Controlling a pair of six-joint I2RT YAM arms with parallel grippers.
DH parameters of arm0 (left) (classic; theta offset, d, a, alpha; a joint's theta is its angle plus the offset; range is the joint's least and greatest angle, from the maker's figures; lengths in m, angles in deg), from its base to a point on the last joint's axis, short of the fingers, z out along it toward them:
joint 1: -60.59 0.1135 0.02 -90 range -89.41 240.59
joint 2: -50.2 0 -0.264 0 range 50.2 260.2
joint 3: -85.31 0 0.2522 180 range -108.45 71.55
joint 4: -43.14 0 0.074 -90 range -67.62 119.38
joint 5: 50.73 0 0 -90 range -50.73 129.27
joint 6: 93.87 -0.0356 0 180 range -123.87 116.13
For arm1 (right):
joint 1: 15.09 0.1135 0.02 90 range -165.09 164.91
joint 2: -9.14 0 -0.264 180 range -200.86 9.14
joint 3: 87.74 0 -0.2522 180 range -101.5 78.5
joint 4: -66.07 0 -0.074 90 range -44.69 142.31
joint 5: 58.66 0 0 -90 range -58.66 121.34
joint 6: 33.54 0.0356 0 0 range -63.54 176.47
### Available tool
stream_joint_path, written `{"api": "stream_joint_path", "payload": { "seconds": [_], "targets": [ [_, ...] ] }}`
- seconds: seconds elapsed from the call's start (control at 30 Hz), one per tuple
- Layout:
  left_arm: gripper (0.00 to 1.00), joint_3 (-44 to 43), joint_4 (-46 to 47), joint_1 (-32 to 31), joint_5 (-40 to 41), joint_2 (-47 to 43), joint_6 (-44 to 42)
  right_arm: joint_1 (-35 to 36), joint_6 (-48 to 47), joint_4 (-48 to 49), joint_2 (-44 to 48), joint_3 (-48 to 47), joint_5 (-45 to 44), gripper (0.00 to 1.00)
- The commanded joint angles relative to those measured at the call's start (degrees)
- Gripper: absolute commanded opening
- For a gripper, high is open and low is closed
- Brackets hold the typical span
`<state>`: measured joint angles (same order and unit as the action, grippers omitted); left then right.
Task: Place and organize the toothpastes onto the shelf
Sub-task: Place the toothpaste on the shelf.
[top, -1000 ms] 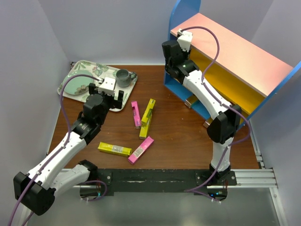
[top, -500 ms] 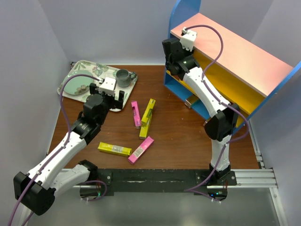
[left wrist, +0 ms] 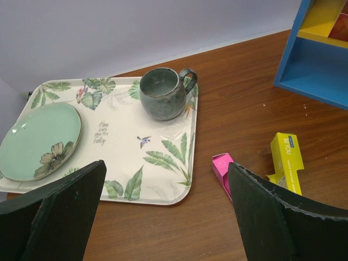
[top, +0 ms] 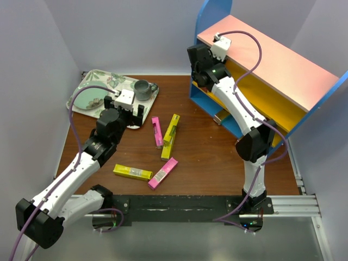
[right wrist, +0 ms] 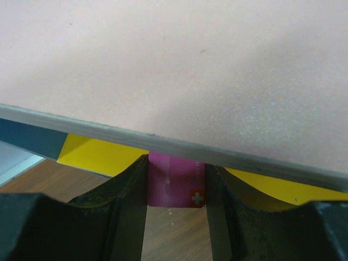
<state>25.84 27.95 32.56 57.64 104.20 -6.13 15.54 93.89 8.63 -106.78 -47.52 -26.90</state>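
Note:
My right gripper [right wrist: 175, 217] is shut on a pink toothpaste [right wrist: 175, 179], whose far end is tucked under the front edge of the shelf's pale pink top board [right wrist: 179, 65]. From above, that gripper [top: 202, 64] is at the left end of the shelf [top: 272, 54]. Five more toothpastes lie on the table: pink [top: 156, 131], two yellow ones [top: 171, 129] [top: 167, 147], another yellow [top: 132, 172] and pink [top: 163, 173]. My left gripper [top: 130, 111] hangs open over the tray's near corner. In its wrist view a pink carton [left wrist: 222, 167] is by its right finger.
A floral tray [top: 103, 81] at the back left holds a grey mug [top: 142, 89] and a green plate [top: 87, 100]. The shelf's blue side panel [left wrist: 321, 60] stands on the table at the right. Grey walls close in the left and back.
The right gripper has moved a little with the pink toothpaste, up against the shelf's top board. The left arm and the cartons on the table have not moved.

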Motion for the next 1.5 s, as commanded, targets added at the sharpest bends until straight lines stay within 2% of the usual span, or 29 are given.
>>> {"api": "stream_joint_path", "payload": {
  "seconds": [0.0, 0.23, 0.33, 1.47],
  "targets": [
    [1.0, -0.61, 1.7, 0.52, -0.97, -0.82, 1.21, -1.28, 3.79, -0.53, -0.36, -2.13, -2.06, 0.52],
    [1.0, -0.69, 1.7, 0.52, -1.49, -0.82, 1.3, -1.19, 4.23, 3.68, 3.5, 4.63, 1.02, 0.64],
    [0.99, -0.78, 1.7, 0.52, -1.67, -0.82, 1.3, -1.19, 4.41, 6.32, 6.05, 8.58, 2.07, 0.66],
    [0.99, -0.78, 1.7, 1.31, -2.99, -0.38, 1.73, -1.28, -0.34, 17.4, 12.12, 16.5, 12.8, 0.67]
  ]
}}
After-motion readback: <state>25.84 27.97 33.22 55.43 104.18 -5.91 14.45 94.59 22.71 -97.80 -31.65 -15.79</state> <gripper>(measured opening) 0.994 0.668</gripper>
